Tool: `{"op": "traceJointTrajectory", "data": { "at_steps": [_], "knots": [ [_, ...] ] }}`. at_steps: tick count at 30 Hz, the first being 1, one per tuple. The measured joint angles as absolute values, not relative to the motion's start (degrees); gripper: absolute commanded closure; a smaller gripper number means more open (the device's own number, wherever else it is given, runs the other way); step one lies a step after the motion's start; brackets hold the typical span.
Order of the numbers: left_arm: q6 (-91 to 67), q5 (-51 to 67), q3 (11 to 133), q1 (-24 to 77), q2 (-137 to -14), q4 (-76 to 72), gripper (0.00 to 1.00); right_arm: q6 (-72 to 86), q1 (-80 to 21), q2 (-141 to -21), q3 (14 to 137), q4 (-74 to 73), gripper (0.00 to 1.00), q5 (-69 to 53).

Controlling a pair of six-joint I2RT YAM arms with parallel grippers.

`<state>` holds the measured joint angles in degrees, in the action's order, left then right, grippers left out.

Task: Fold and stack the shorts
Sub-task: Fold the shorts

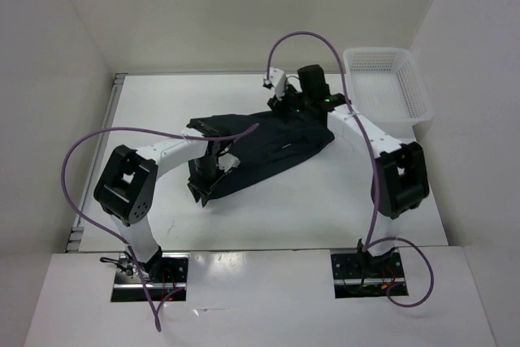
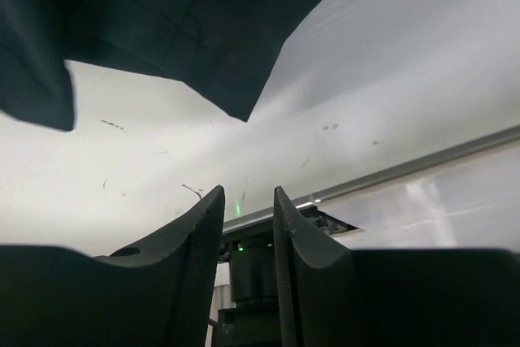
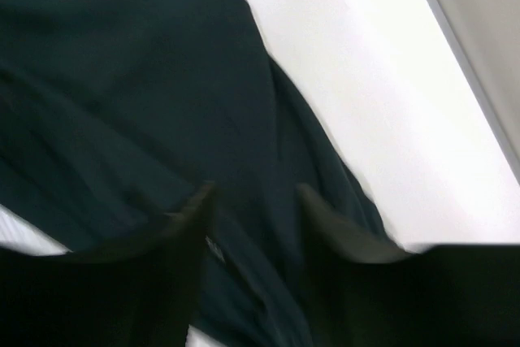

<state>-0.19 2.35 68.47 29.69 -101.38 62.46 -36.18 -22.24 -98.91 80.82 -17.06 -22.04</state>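
The black shorts [image 1: 276, 148] lie bunched in a slanted strip across the middle of the white table [image 1: 325, 201]. My left gripper [image 1: 201, 193] hovers at their near-left end. In the left wrist view, the left gripper [image 2: 248, 197] stands open with a narrow empty gap, and a corner of the shorts [image 2: 162, 14] hangs at the top. My right gripper [image 1: 280, 103] is over the far end. The right wrist view is blurred: the right gripper [image 3: 256, 193] is part open well above the dark cloth of the shorts [image 3: 122, 79], gripping nothing.
A white mesh basket [image 1: 382, 83] stands at the far right corner of the table. White walls close in the left, back and right sides. Purple cables loop above both arms.
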Motion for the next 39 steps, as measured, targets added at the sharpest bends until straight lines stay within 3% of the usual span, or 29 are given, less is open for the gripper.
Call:
{"op": "traceJointTrajectory", "data": {
  "at_steps": [1,3,12,24,39],
  "knots": [
    [-0.2,3.0,69.6,29.1,-101.4,63.1,0.62,-33.2,-23.6,-101.4,83.2,-16.4,0.72,-22.8],
    [-0.2,4.2,73.1,27.5,-101.4,63.8,0.62,-27.6,-25.0,-106.3,86.5,-14.9,0.80,-23.2],
    [-0.2,4.8,82.2,17.7,-102.2,57.9,0.61,-18.7,-25.8,-122.3,91.6,-16.3,0.99,-18.1],
    [-0.2,3.4,94.7,16.2,-119.2,51.7,0.59,-24.0,-27.0,-120.5,85.6,-19.7,1.00,-18.3],
    [-0.2,3.7,93.5,16.2,-122.6,50.8,0.58,-39.1,-27.7,-109.1,70.8,-23.7,1.00,-19.4]
  ]
}}
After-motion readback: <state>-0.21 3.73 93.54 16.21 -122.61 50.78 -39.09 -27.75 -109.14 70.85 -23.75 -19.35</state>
